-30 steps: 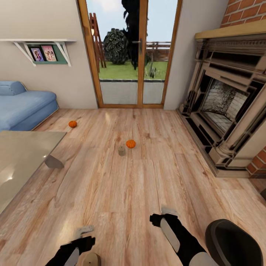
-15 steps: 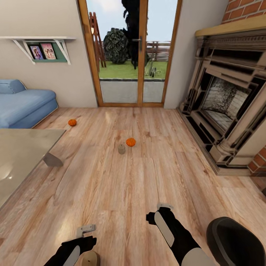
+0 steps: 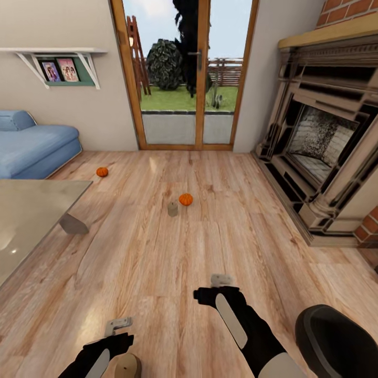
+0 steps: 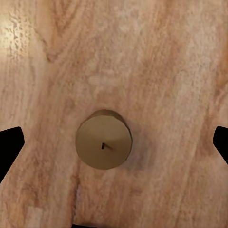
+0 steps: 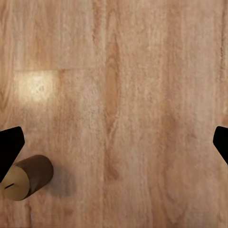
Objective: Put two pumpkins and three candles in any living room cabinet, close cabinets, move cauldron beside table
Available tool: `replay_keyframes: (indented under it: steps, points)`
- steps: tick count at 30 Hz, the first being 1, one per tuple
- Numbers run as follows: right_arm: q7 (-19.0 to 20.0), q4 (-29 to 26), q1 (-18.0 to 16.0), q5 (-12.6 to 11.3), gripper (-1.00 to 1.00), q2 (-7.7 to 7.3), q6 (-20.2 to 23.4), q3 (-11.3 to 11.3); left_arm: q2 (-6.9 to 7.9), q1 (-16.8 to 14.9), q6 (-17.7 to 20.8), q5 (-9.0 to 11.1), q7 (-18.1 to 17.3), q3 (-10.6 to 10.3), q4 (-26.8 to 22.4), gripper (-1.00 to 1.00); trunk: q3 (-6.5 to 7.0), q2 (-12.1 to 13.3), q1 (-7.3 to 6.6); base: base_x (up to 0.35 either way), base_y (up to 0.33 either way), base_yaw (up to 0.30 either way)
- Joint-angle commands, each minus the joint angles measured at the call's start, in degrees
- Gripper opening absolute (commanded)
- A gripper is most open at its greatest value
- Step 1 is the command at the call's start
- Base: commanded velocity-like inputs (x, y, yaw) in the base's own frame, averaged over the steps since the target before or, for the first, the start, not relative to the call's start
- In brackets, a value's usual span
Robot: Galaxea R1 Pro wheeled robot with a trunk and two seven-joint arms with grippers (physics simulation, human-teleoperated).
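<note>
The left gripper (image 4: 114, 142) hangs with jaws wide over a candle (image 4: 103, 146) standing on the floor (image 3: 173, 262) (wick up); the right gripper (image 5: 114, 142) is spread wide too. Farther off stand a second candle (image 3: 172, 209) just beside a pumpkin (image 3: 186, 199), then another pumpkin (image 3: 102, 171) near the blue sofa (image 3: 31, 147).

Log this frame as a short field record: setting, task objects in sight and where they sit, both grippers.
setting: living room, wood floor, glass door, fireplace, blue sofa
pumpkins: near pumpkin mid-floor; far pumpkin by the sofa
candles: far candle upright beside the near pumpkin; near candle upright on the floor under the left gripper
left gripper: open, empty
right gripper: open, empty, above bare floor
</note>
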Motion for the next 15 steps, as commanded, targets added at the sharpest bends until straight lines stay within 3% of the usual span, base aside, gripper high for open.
replay_keyframes:
  steps: [1,10,15]
  points:
    - [-0.19,-0.19,-0.04,-0.63,1.00,-0.09,0.14,0.26,0.11,-0.03,0.06,0.61,0.52,-0.26,-0.09,1.00,-0.23,-0.44,0.22,0.000,0.000,0.000]
    - [1.12,-5.18,-0.04,-0.77,1.00,-0.44,0.57,0.45,0.12,-0.03,-0.22,0.61,0.33,-0.21,0.82,1.00,-1.85,-4.05,2.19,0.000,0.000,0.000]
    - [6.42,-7.18,0.51,-0.72,1.00,-0.78,0.60,0.31,0.07,-0.03,-0.93,0.56,0.30,-0.21,2.20,1.00,-2.75,-6.05,3.29,0.000,0.000,0.000]
